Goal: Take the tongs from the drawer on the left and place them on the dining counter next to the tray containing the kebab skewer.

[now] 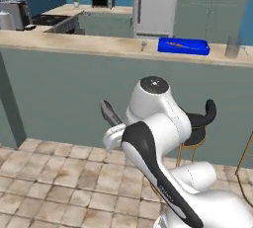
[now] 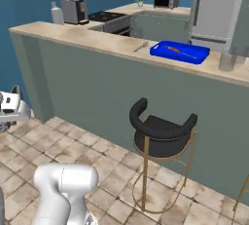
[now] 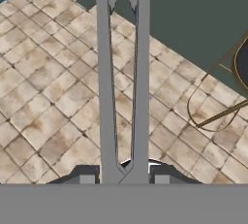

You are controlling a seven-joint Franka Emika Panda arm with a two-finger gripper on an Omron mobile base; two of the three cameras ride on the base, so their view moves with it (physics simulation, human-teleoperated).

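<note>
In the hand view my gripper is shut on the joined end of the slim grey tongs. Their two arms run out ahead over the tiled floor. The left base view shows the tongs sticking up and left from behind my arm. They hang low in front of the dining counter's grey-green wall. On the dining counter sits the blue tray holding the kebab skewer. The drawer is out of view.
A black bar stool on gold legs stands before the counter wall below the tray. A small utensil lies left of the tray and a grey cup stands right of it. Tiled floor lies below.
</note>
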